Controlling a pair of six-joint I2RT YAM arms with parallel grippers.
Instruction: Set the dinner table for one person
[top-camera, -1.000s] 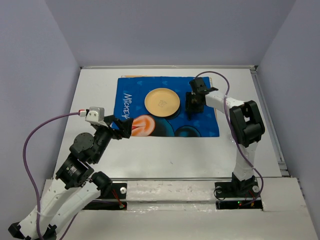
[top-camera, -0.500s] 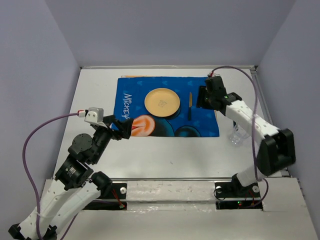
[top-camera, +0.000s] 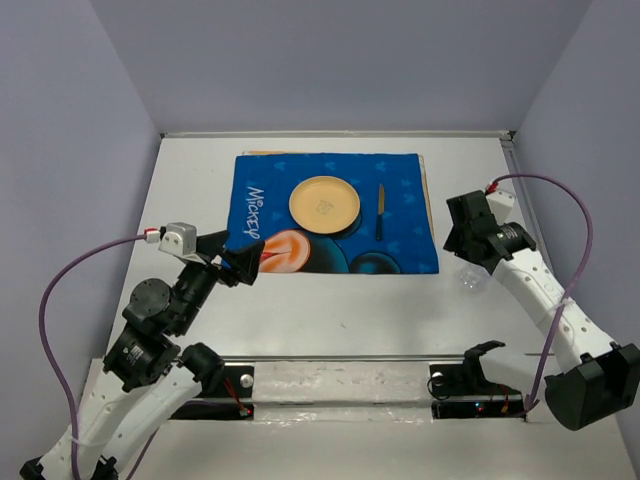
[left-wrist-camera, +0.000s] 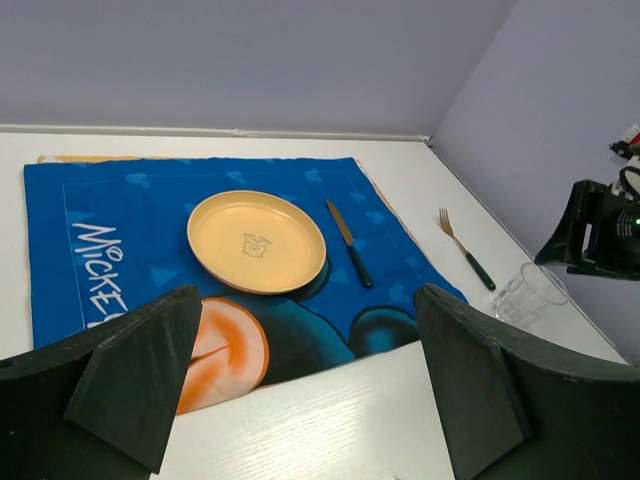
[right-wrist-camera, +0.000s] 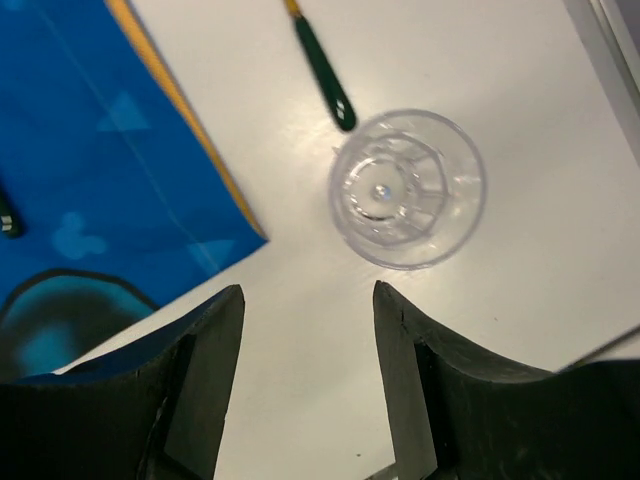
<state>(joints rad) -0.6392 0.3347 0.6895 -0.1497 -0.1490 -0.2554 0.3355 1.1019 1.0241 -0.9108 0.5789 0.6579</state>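
Observation:
The white dinner table (top-camera: 330, 310) carries a blue Mickey placemat (top-camera: 300, 255) with a yellow plate (top-camera: 324, 203) on it. A knife (top-camera: 380, 211) lies on the mat just right of the plate. Off the mat's right edge, a green-handled fork (left-wrist-camera: 465, 250) and a clear cup (right-wrist-camera: 407, 188) rest on the table. My right gripper (right-wrist-camera: 308, 300) hovers open and empty just short of the cup (top-camera: 470, 278). At the mat's near left corner, my left gripper (left-wrist-camera: 305, 300) stands wide open with nothing between its fingers.
The fork's handle (right-wrist-camera: 320, 60) ends close beside the cup's rim. A raised metal rim (top-camera: 535, 240) runs along the table's right side, near the right arm. Purple walls enclose the table at back and sides.
My right arm has pulled back from the placemat and swung right to above the cup, leaving the knife lying beside the plate. The left arm shifted slightly.

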